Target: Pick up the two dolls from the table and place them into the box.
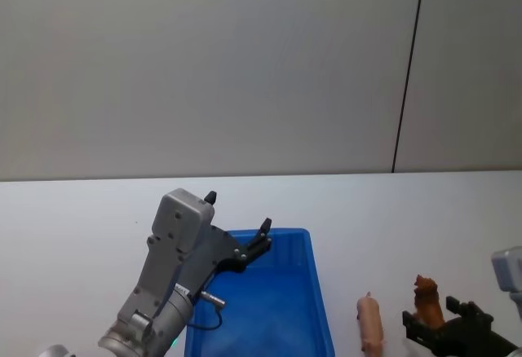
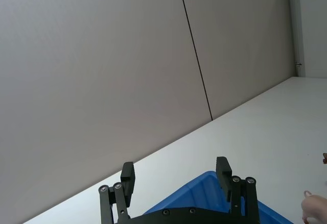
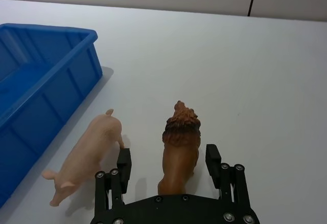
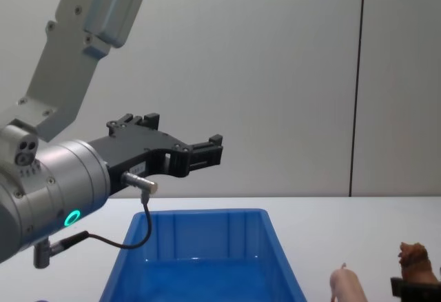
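Nearest to the robot, the right gripper [image 3: 168, 155] is found low over the table [image 3: 255, 65], at about 3 o'clock of the box [image 3: 61, 75]. Its claw is spread, and the rear part of the lion [image 3: 180, 137] is enclosed between the two fingers with a gap at each side, so nothing is pinched yet. This placing is judged to be the preparation of a grasp across the lion's body, whose head is pointed away from the wrist, toward 12 o'clock. The pig [image 3: 89, 155] is placed at 9 o'clock of the lion, just beside it but not touching, between the lion and the right wall of the box. It is outside the fingers, so it is supposed that one doll is meant to be taken at one time. Farther on, no doll is seen in the visible part of the box. The left gripper [image 2: 174, 169] is held raised above the far part of the box, at about 11 o'clock of it, with its claw spread and nothing carried. It is judged to be held high so that the way into the box is free. The gaps around the lion are given by the right wrist view, whereas they cannot be judged in the head view. The height of the left gripper above the rim is made clear by the chest view, whereas in the head view the gripper seems almost laid on the rim.
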`<state>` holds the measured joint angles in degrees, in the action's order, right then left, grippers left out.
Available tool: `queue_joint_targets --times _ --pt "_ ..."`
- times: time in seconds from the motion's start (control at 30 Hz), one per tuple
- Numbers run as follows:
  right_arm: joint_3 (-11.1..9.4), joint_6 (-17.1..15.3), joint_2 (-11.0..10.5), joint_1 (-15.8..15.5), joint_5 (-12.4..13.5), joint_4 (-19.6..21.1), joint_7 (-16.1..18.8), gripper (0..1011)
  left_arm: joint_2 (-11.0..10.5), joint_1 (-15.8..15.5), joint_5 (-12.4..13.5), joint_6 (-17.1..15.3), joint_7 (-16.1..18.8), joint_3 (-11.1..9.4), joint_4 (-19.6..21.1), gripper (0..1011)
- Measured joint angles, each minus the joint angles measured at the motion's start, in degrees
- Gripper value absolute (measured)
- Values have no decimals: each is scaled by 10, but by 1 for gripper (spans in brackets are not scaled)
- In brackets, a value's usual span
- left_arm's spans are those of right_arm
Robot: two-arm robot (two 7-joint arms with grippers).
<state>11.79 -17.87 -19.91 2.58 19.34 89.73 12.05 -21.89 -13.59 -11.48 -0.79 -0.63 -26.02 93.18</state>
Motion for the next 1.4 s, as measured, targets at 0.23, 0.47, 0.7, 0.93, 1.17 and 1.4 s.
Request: queue_joint_targets --times 0.23,0.47,0.7,0.93,1.17,1.4 --pt "1 -13 4 5 9 -14 4 745 0 0 0 0 0 0 0 1003" --pt "0 -21 6 9 14 -21 3 534 0 0 0 0 0 0 0 1003" --pt "0 -16 6 12 11 -20 0 352 0 0 0 0 0 0 0 1003" --pt "0 1 7 19 -4 -8 2 350 0 0 0 0 0 0 0 1003" --pt "5 16 14 41 -24 2 24 350 0 0 0 0 0 0 0 1003" --pt "14 19 30 78 -45 -2 61 350 0 0 0 0 0 0 0 1003"
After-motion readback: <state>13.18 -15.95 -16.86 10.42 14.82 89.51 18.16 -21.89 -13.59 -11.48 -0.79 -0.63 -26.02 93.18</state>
